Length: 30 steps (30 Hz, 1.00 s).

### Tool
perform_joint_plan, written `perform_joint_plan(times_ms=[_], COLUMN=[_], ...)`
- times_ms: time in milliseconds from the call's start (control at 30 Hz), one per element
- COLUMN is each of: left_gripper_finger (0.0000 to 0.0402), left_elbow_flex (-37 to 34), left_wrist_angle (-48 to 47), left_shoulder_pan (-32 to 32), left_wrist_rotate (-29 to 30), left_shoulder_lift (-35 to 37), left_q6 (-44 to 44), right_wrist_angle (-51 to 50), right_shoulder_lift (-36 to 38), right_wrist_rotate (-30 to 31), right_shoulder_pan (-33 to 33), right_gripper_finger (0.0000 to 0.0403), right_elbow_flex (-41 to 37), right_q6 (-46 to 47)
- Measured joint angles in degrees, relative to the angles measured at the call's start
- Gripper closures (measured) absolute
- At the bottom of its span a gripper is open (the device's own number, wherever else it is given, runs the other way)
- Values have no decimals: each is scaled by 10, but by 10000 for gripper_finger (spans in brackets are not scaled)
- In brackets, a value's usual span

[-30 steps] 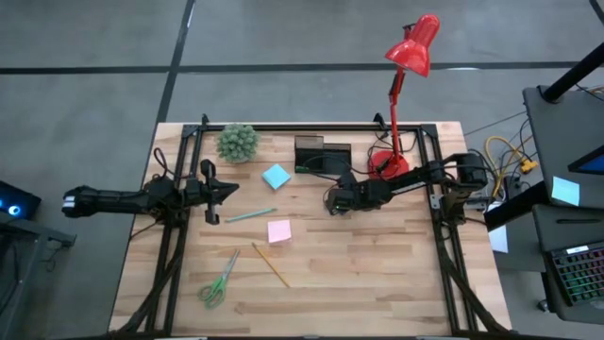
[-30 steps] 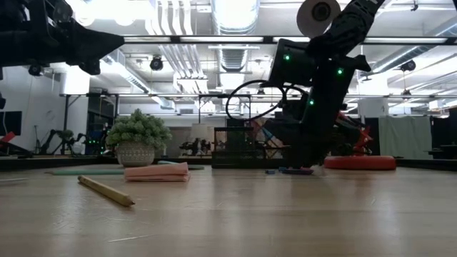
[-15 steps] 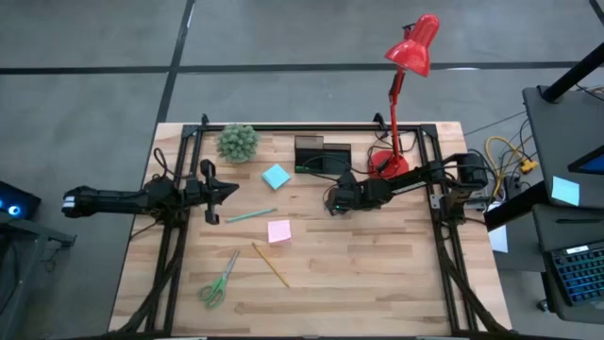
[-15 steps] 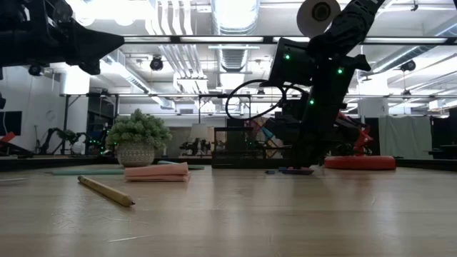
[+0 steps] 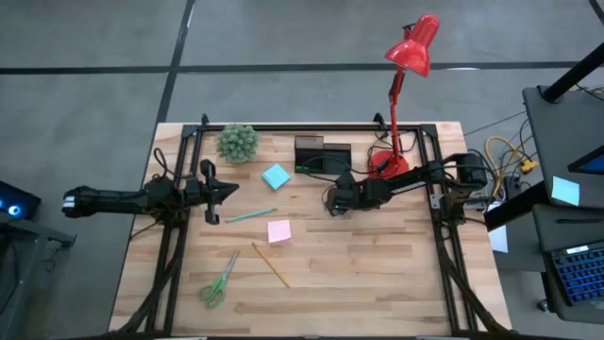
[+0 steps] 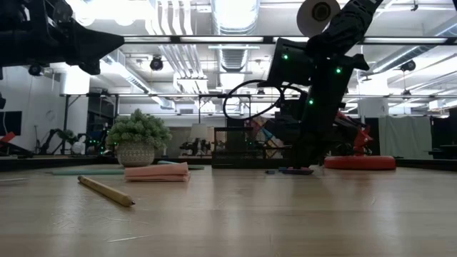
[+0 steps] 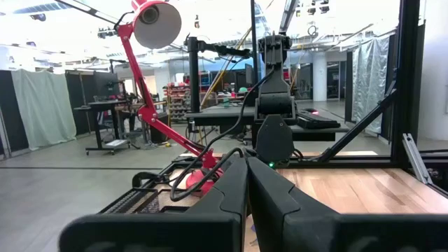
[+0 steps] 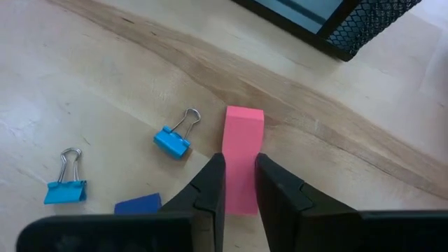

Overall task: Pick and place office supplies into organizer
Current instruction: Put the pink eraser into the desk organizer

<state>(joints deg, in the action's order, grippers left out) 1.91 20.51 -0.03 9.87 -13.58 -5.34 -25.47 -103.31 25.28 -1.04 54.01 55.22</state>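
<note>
Progress is looking slight: the organizer (image 5: 322,153) is showing nothing clearly inside it, and most supplies are lying loose around it on the table (image 5: 377,274). The right gripper (image 8: 240,183) is working just in front of the organizer, its fingers pinching a pink eraser-like block (image 8: 242,157) that is resting on the wood; two blue binder clips (image 8: 175,138) and a dark blue piece (image 8: 138,205) are sitting just beside it. The light-blue sticky notes (image 5: 276,177) are lying close to the organizer's left side; farther from it, the pink sticky notes (image 5: 278,231), teal pen (image 5: 250,215), yellow pencil (image 5: 271,265) and green scissors (image 5: 219,280) are waiting. The left gripper (image 5: 214,193) is hovering well off to the organizer's left, fingers pressed together and empty.
</note>
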Motion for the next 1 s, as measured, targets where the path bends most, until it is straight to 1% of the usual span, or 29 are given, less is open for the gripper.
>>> perform_joint_plan(times_ms=[600,1000], left_gripper_finger=[402,402], left_elbow_flex=[0,0], left_wrist_angle=[0,0], left_shoulder_pan=[0,0], left_wrist_rotate=[0,0], left_shoulder_lift=[0,0], left_q6=[0,0], right_wrist_angle=[5,1], right_shoulder_lift=[8,12], right_wrist_rotate=[-3,1], right_shoulder_pan=[1,0], right_gripper_finger=[344,344], right_elbow_flex=[2,30], right_q6=[-3,-43])
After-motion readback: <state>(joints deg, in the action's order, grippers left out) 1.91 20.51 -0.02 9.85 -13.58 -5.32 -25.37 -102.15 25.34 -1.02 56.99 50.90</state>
